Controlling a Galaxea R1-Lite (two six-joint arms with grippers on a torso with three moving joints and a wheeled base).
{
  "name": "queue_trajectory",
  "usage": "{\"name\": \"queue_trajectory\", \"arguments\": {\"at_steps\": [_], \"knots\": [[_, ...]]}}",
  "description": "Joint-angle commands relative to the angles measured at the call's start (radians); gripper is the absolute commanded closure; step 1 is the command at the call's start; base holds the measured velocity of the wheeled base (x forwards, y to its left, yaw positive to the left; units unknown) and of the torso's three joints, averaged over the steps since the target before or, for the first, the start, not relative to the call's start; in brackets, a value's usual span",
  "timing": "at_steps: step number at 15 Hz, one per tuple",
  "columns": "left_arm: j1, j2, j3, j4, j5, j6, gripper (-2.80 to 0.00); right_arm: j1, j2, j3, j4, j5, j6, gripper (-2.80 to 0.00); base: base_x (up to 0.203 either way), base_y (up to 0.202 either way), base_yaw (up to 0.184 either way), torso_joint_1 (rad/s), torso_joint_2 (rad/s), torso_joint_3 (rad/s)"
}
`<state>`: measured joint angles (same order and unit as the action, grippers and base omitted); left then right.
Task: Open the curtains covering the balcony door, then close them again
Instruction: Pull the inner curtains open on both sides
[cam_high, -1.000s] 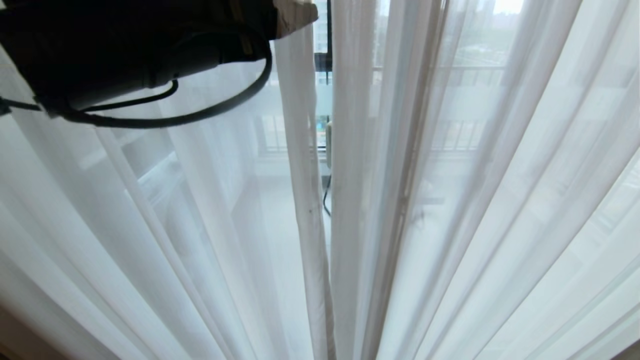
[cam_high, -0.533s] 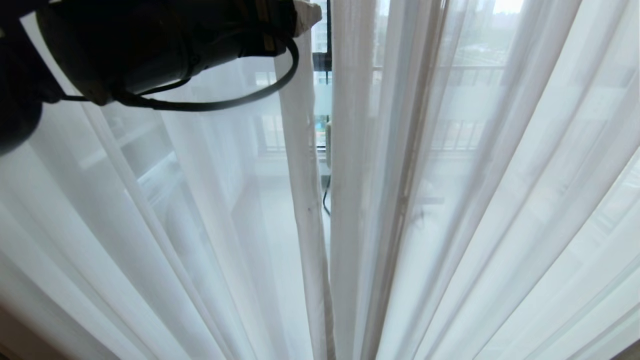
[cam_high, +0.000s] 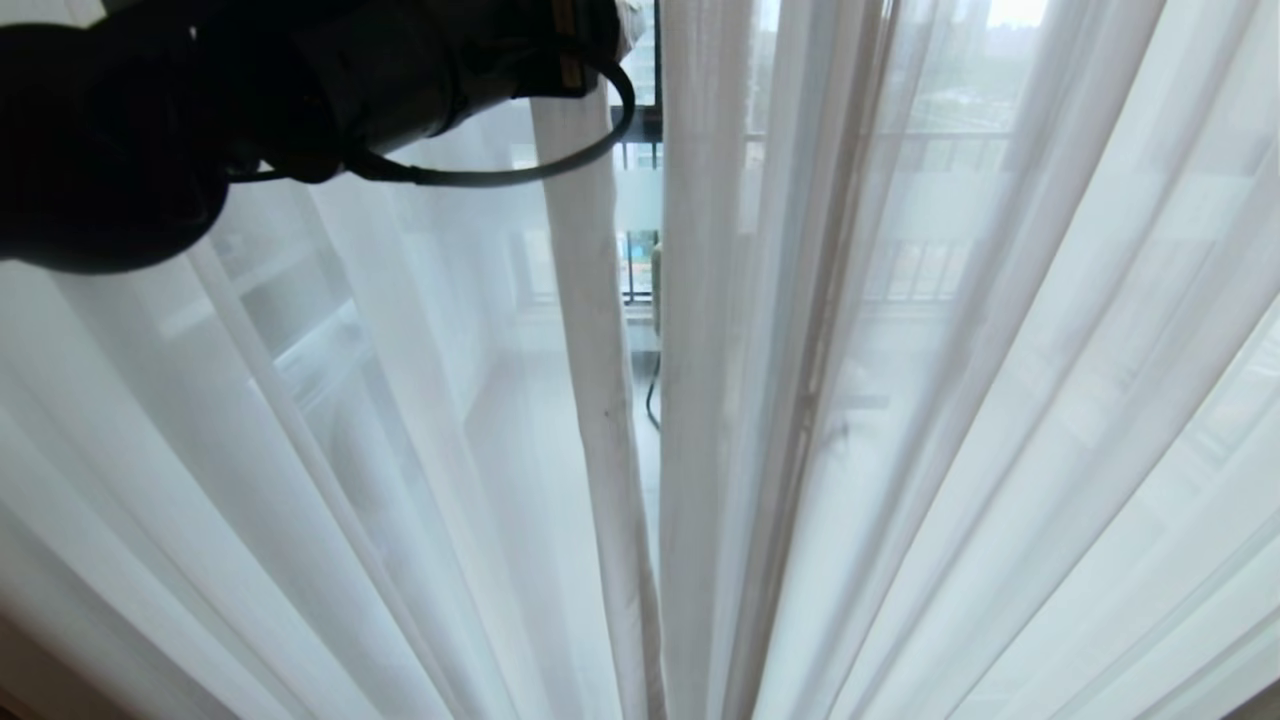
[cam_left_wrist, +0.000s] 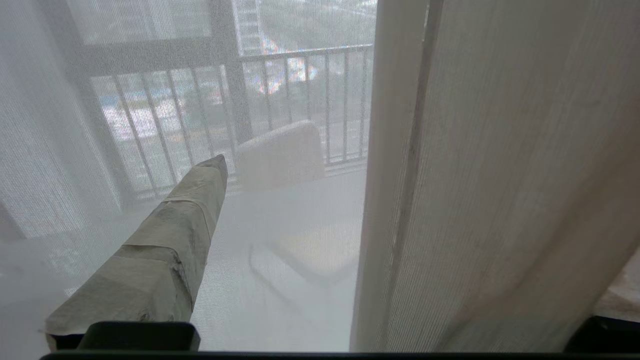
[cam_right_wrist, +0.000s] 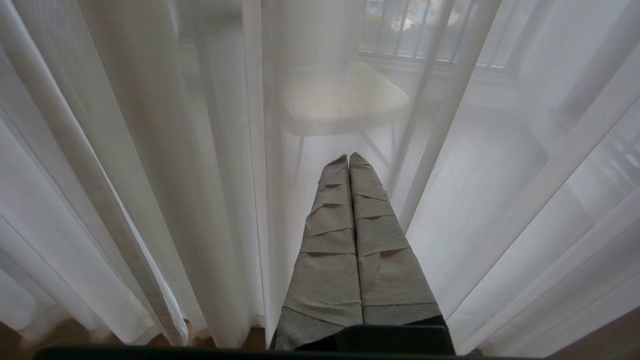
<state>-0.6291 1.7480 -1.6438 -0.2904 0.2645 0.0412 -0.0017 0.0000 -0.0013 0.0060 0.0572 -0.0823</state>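
Directly ahead, the curtains (cam_high: 900, 400) are seen as two sheer white panels hanging in long vertical folds, meeting at a narrow gap near the centre of the head view. Through that gap and through the weave, the balcony door (cam_high: 655, 60) is visible as a dark frame with a frosted band, and a railing lies beyond it. The hemmed inner edge of the left panel (cam_high: 590, 380) runs top to bottom, so its long axis is vertical. The left hand (cam_left_wrist: 400, 200) is raised at the upper left of the head view, level with that edge. In the left wrist view its fingers (cam_left_wrist: 165, 245) are spread wide with the hem standing between them, not yet clamped. It is judged that closure on the hem is required next, followed by a leftward pull. The right hand (cam_right_wrist: 349, 162) is parked low before the curtains, fingers pressed together, holding nothing.
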Motion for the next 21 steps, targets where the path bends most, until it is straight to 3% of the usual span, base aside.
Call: {"name": "queue_trajectory", "arguments": {"at_steps": [1, 8, 9, 16, 21], "knots": [[0.008, 0.019, -0.004, -0.004, 0.001, 0.012, -2.80, 0.000, 0.000, 0.001, 0.000, 0.001, -0.001, 0.00, 0.000, 0.000, 0.000, 0.000, 0.00, 0.000], [0.035, 0.051, -0.002, -0.099, -0.001, 0.042, -2.80, 0.000, 0.000, 0.001, 0.000, 0.001, -0.001, 0.00, 0.000, 0.000, 0.000, 0.000, 0.00, 0.000], [0.037, 0.051, -0.002, -0.099, -0.001, 0.043, 0.00, 0.000, 0.000, 0.000, 0.000, 0.001, -0.001, 0.00, 0.000, 0.000, 0.000, 0.000, 0.00, 0.000], [0.046, 0.050, 0.002, -0.101, 0.001, 0.036, 0.00, 0.000, 0.000, 0.000, 0.000, 0.001, -0.001, 0.00, 0.000, 0.000, 0.000, 0.000, 0.00, 0.000], [0.094, 0.047, 0.010, -0.158, 0.004, 0.034, 0.00, 0.000, 0.000, 0.000, 0.000, 0.001, -0.001, 0.00, 0.000, 0.000, 0.000, 0.000, 0.00, 0.000]]}}
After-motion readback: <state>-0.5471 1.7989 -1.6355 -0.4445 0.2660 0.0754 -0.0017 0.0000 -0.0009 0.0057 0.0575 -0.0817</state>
